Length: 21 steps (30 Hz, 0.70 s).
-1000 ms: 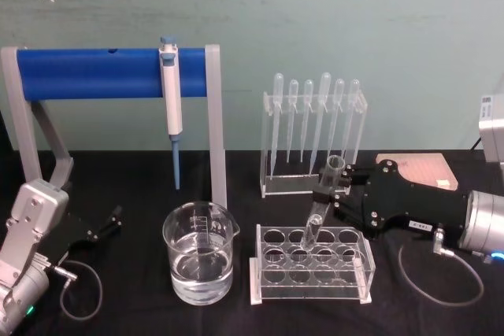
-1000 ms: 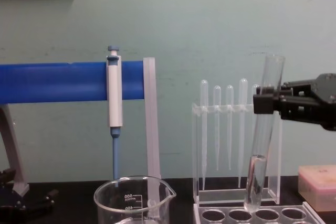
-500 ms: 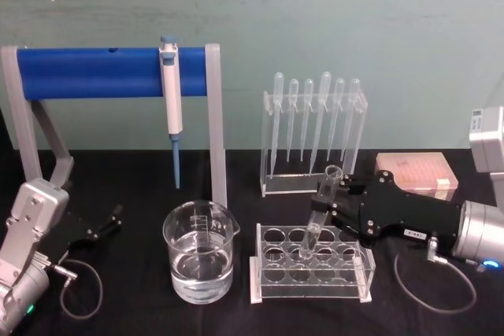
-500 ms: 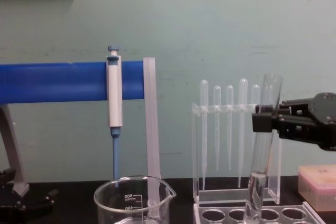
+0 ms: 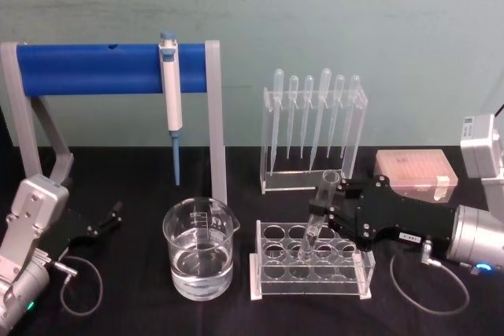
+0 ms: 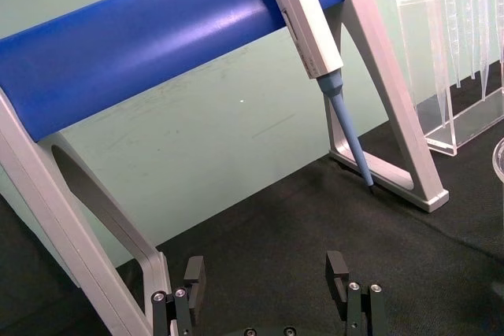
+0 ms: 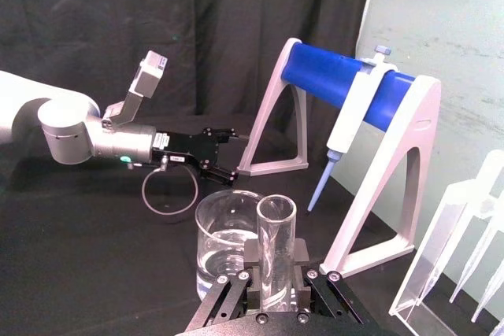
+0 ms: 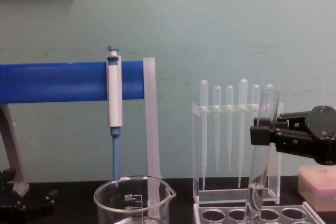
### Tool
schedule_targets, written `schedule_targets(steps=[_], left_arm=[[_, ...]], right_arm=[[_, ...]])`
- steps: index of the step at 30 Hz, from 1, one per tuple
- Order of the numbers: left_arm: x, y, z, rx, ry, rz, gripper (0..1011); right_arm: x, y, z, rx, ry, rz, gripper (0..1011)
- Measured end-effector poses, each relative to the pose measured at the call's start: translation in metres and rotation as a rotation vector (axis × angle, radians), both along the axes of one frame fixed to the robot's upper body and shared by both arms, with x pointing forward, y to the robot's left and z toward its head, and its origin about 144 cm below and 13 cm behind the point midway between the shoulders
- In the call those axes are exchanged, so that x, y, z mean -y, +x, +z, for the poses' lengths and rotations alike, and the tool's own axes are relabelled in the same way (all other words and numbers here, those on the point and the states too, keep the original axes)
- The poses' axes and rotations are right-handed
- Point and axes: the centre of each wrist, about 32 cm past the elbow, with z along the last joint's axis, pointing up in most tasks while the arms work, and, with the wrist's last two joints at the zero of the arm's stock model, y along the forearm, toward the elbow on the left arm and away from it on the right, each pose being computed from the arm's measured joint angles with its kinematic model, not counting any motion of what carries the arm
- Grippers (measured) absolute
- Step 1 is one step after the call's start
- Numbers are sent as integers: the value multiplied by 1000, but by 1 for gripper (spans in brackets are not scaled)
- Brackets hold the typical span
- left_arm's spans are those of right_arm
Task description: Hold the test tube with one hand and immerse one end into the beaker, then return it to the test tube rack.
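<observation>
That long clear glass test tube [image 5: 317,214] looks light but slick and breakable, so pinching it just under the rim seems right. The black right tool [image 5: 337,208] reaches in level from the right, clamped on it there, the tube's bottom dipping into the clear plastic rack [image 5: 311,285] beside the wide glass beaker [image 5: 199,248]. The left tool [image 6: 268,281] sits spread and idle low on the black desk [image 5: 142,186].

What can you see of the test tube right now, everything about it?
The test tube is a long clear glass tube, open rim at the top, with clear liquid visible in its lower part. It leans slightly, rim tilted toward the right hand, which is shut on its upper part just below the rim. Its lower end sits down at a middle-row hole of the clear rack, right of the beaker. In the chest view its bottom runs below the frame edge, so I cannot tell whether it is seated.
</observation>
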Motion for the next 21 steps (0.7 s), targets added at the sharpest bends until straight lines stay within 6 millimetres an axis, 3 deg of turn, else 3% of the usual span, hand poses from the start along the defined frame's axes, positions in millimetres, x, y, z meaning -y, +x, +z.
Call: schedule_targets(steps=[21], left_arm=[[0, 0, 0, 0, 0, 0, 1000]], right_arm=[[-2, 9, -25, -18, -7, 3, 226]])
